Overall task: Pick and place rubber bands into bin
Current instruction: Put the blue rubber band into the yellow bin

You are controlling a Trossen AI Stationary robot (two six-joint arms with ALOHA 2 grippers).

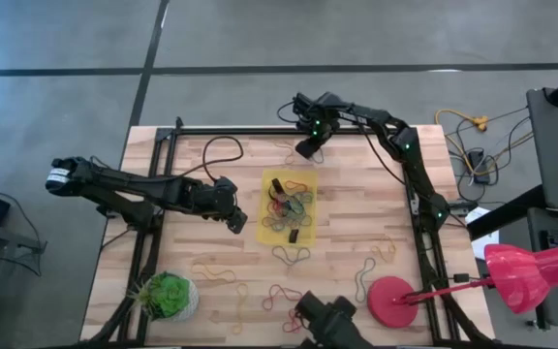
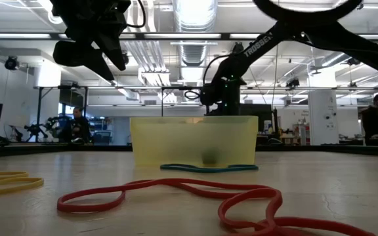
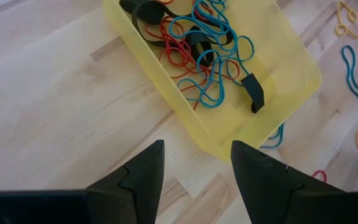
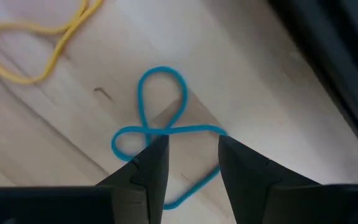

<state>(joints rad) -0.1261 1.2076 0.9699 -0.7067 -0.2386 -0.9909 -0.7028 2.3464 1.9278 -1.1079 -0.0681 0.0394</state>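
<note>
The yellow bin (image 1: 289,206) stands mid-table, on its flat bottom, and holds red, blue and black rubber bands (image 3: 197,43). Loose rubber bands lie on the table in front of it: a red one (image 2: 176,196), a yellow one (image 2: 5,182) and a teal one (image 2: 209,168) at the bin's foot. My left gripper (image 3: 197,162) hangs open above the table, just left of the bin (image 3: 272,93). My right gripper (image 4: 191,155) is at the table's far side, pointing down, open over a twisted blue rubber band (image 4: 160,127). A yellow band (image 4: 36,43) lies beside that one. My right gripper comes at the blue band from above, its two fingers standing either side of the band's lower loop, next to the crossing (image 4: 149,132). The band lies flat and slack on the table. Whether the fingertips touch it I cannot tell.
A green plant ball (image 1: 168,296) stands at the near left and a red disc (image 1: 392,299) at the near right. Black frame rails (image 1: 153,194) run along the table's sides and far edge. Wide black bands (image 3: 253,93) lie in the bin.
</note>
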